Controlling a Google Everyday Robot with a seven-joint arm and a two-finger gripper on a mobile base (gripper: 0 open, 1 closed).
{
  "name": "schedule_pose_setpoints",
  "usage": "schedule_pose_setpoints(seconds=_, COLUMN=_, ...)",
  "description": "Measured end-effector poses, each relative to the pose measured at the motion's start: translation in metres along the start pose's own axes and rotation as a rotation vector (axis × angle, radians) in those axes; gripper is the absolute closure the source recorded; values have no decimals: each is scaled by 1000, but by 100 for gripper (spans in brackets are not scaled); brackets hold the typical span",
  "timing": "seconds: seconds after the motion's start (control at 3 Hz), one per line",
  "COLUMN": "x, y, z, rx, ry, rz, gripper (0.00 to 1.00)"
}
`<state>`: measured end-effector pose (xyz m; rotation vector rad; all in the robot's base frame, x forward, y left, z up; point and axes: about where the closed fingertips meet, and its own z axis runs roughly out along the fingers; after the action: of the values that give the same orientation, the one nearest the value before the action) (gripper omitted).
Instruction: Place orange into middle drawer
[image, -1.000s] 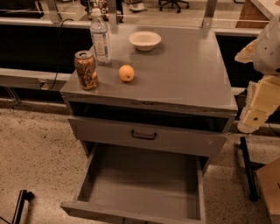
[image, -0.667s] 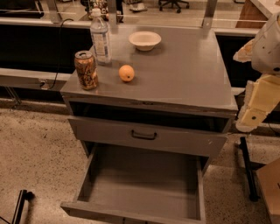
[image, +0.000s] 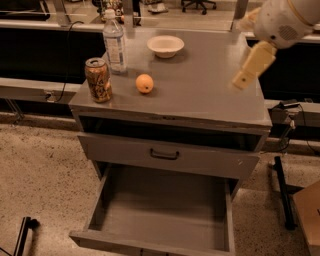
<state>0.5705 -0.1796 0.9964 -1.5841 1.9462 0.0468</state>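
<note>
Motion noted: gripper (image: 245, 75) has swung in from the right flank of the cabinet (image: 200, 95) and is now over its top; it is spread wide open. The orange (image: 144, 83) sits unmoved near the soda can (image: 98, 80), well apart from the gripper. The middle drawer (image: 165, 210) stands open below. Reach beginning, we judge.

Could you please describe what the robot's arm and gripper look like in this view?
The arm is a rounded white housing with a small patch of dots on its side. The gripper, at upper right over the right side of the cabinet top, is a blocky cream-yellow piece.
</note>
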Motion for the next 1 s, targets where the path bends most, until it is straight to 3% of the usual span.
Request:
schedule_pose_setpoints(seconds=0.33, x=-40, y=-63, z=32, rx=61, ry=-293, rz=39, gripper=0)
schedule_pose_setpoints(seconds=0.67, x=-94, y=-100, z=73, rx=89, ry=-554, rz=96, gripper=0)
schedule_pose_setpoints(seconds=1.0, x=-100, y=-109, z=78, rx=118, ry=-581, rz=114, gripper=0)
